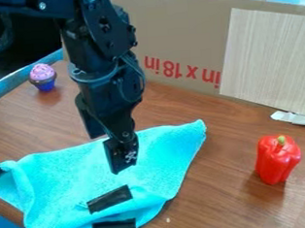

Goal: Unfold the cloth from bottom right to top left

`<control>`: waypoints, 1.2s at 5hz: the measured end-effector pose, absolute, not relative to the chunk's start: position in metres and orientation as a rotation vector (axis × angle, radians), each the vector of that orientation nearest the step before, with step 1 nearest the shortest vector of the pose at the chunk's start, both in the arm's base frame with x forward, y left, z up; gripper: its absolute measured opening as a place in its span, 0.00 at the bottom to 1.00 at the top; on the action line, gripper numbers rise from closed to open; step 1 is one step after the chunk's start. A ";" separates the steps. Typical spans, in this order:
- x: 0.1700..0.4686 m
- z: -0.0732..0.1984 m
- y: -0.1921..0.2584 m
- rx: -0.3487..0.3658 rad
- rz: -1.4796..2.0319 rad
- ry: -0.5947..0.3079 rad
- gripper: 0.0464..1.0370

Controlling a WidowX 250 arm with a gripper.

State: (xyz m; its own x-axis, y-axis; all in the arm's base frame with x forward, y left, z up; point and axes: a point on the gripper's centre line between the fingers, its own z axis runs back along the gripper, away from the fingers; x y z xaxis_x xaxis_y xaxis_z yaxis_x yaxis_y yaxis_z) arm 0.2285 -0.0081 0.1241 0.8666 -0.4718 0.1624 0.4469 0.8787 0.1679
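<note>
Across the table [215, 190], the cloth [74, 176] slants lengthwise toward upper right.

Passage lay over the wooden table [214, 180], between the cloth [164, 149] and the red pepper [278, 160], 1 upright obstacle at right. Cardboard [182, 22] walled off the far side. Far left, a toy cupcake [43, 77] stood in the way. Gripper [108, 154] and arm [106, 65] blocked the drop onto the cloth's middle.
</note>
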 end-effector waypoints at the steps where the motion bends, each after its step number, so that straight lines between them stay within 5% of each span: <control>1: 0.226 0.118 -0.010 0.116 -0.491 -0.189 0.96; 3: 0.217 0.077 -0.001 0.118 -0.616 -0.151 0.96; 5: 0.211 0.073 -0.011 0.043 -0.667 -0.165 0.94; 6: 0.210 0.080 -0.015 0.019 -0.654 -0.195 0.80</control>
State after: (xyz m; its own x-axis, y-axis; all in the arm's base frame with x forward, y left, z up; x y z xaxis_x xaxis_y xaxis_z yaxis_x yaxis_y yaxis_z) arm 0.2095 -0.0150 0.0797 0.7761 -0.6061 0.1743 0.6025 0.7942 0.0788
